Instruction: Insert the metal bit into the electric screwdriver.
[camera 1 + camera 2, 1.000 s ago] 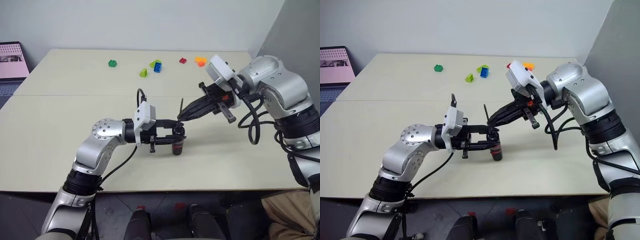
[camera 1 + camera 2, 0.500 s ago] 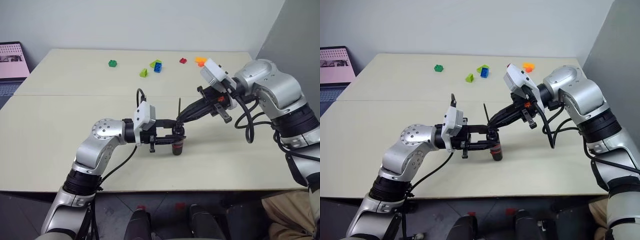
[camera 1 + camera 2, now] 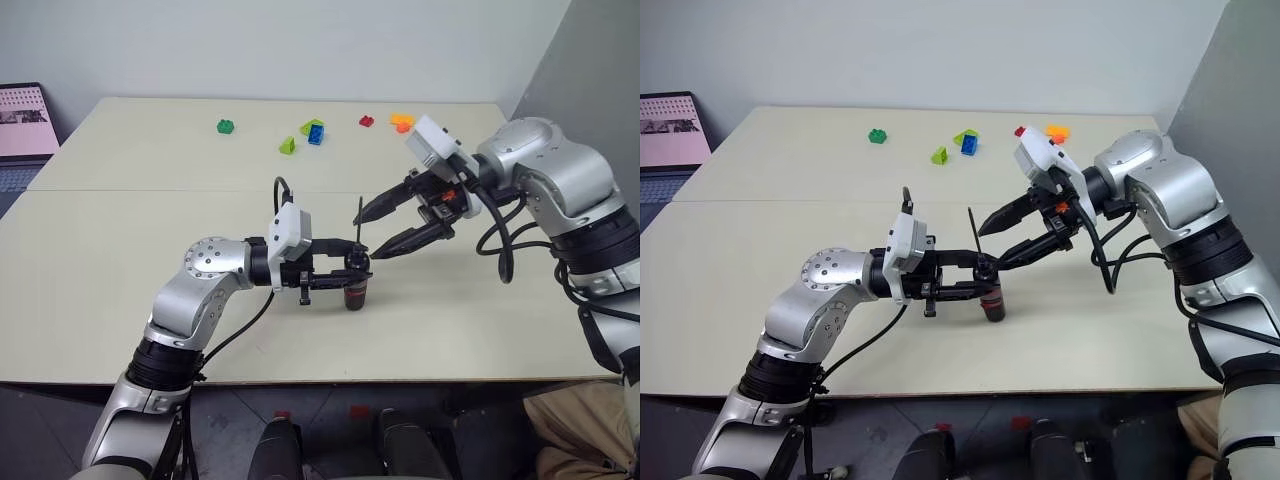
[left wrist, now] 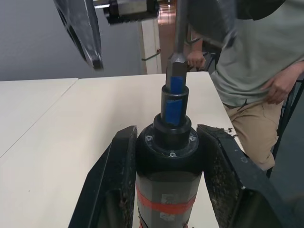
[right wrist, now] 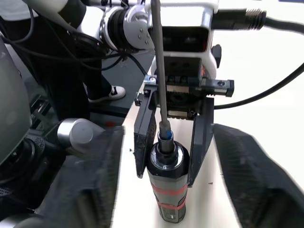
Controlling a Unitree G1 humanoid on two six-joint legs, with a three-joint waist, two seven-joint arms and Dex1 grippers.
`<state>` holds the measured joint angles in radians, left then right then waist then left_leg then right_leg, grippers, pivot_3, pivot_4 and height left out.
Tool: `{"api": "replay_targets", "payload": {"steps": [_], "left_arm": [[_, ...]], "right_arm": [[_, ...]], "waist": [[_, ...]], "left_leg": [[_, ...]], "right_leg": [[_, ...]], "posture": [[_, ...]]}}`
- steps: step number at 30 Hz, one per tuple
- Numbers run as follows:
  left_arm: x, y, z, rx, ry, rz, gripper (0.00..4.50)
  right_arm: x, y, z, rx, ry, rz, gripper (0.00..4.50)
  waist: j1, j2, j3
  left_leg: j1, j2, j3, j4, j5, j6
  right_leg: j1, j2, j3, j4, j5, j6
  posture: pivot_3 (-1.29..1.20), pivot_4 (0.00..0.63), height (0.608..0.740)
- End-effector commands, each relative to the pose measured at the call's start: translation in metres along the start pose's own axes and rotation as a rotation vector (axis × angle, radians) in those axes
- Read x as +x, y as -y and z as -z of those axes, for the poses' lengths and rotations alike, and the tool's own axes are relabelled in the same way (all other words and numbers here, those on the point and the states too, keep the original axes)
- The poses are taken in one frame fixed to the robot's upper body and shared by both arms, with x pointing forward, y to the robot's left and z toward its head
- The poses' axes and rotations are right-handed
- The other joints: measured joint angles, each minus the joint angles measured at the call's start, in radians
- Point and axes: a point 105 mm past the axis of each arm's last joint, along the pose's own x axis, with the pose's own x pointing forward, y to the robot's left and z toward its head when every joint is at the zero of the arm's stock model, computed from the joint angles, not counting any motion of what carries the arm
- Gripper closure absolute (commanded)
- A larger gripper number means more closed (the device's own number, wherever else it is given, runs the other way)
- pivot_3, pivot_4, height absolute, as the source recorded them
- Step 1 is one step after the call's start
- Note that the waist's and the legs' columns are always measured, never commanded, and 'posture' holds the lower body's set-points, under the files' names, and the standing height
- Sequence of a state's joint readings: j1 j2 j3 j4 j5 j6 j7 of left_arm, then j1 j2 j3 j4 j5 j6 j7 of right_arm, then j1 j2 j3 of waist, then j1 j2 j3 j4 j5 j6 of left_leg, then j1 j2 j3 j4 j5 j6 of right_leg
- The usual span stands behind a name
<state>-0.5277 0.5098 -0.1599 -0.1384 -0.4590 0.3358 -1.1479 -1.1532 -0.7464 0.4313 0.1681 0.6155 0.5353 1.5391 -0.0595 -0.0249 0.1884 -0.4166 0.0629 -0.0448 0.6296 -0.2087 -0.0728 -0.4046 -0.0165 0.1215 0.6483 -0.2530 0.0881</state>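
Observation:
My left gripper [image 3: 358,272] is shut on the electric screwdriver [image 3: 355,290], a black cylinder with a red band, and holds it upright just above the table. The thin metal bit [image 3: 359,216] stands straight up out of the screwdriver's blue-collared tip [image 4: 173,90]. My right gripper [image 3: 366,236] reaches in from the right and is open. Its fingers [image 5: 90,185] stand wide on either side of the bit [image 5: 159,71] without touching it. The left wrist view shows the screwdriver body [image 4: 169,161] clamped between both left fingers.
Small coloured blocks lie at the table's far side: a green one [image 3: 225,126], a yellow-green and blue pair [image 3: 312,130], a red one [image 3: 366,121] and an orange one [image 3: 401,122]. A laptop [image 3: 22,120] sits at the far left. A person [image 4: 251,61] sits beyond the table's edge.
My right gripper has gone from shut on the bit to open, and the bit stays upright in the screwdriver's tip. The left arm and screwdriver have not moved.

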Motion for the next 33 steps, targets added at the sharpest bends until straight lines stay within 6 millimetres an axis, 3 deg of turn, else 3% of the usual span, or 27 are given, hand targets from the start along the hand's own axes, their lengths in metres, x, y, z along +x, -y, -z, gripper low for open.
{"api": "replay_targets", "payload": {"steps": [1,3,8,12,16,20,26,33], "left_arm": [[-0.001,-0.001,0.018,-0.049,-0.078,-0.004,2.89],[0.000,-0.005,0.015,-0.040,-0.080,-0.023,2.89],[-0.006,-0.023,0.006,0.091,-0.197,-0.071,2.89],[-0.017,-0.049,-0.003,0.173,-0.399,-0.099,2.89],[-0.026,-0.068,0.002,0.263,-0.586,-0.063,2.89],[-0.011,-0.097,-0.001,0.369,-0.672,-0.023,2.89],[0.022,-0.102,-0.008,0.405,-0.628,0.103,2.89],[-0.009,-0.111,-0.019,0.453,-0.700,0.136,2.89]], "right_arm": [[-0.014,-0.016,-0.013,-0.036,0.041,-0.037,0.37],[-0.019,-0.017,-0.014,-0.048,0.059,0.019,0.04],[-0.037,-0.018,-0.010,-0.067,0.090,0.232,0.00],[-0.055,-0.023,0.005,-0.060,0.070,0.447,0.00],[-0.067,-0.033,0.024,-0.064,-0.016,0.591,0.00],[-0.086,-0.044,0.035,-0.040,-0.097,0.777,0.00],[-0.081,-0.060,0.033,-0.021,-0.046,0.852,0.00],[-0.078,-0.068,0.021,0.000,0.021,0.845,0.00]], "waist": [[0.000,0.000,0.000],[0.001,0.000,0.000],[0.003,0.000,0.000],[0.002,0.000,0.000],[0.002,0.000,0.000],[0.007,0.000,0.000],[0.000,-0.002,0.001],[-0.023,-0.002,0.001]], "left_leg": [[0.000,0.000,0.000,0.000,0.000,0.000],[0.000,0.000,0.000,0.000,0.000,0.000],[-0.001,0.000,0.000,0.000,0.000,0.000],[-0.001,0.000,0.000,0.000,0.001,0.001],[0.000,-0.002,0.000,0.001,0.003,0.004],[0.000,-0.003,0.000,0.001,0.005,0.008],[0.000,-0.010,-0.002,0.003,0.006,0.009],[0.001,-0.016,-0.005,0.002,0.007,0.010]], "right_leg": [[0.000,0.000,0.000,0.000,0.000,0.000],[0.000,0.000,0.000,0.000,0.000,0.000],[0.000,0.000,0.000,0.000,0.001,0.001],[0.000,0.000,0.000,0.000,0.000,0.000],[0.000,0.000,0.002,0.000,0.002,0.000],[-0.001,0.000,0.003,-0.001,0.002,0.000],[-0.002,-0.004,0.007,-0.006,0.002,0.000],[-0.002,-0.008,0.009,-0.006,0.002,0.000]], "posture": [[0.00,0.150,0.740],[0.00,0.150,0.740],[0.00,0.150,0.740],[0.00,0.150,0.740],[0.00,0.150,0.740],[0.00,0.150,0.740],[0.00,0.150,0.740],[0.00,0.150,0.740]]}}
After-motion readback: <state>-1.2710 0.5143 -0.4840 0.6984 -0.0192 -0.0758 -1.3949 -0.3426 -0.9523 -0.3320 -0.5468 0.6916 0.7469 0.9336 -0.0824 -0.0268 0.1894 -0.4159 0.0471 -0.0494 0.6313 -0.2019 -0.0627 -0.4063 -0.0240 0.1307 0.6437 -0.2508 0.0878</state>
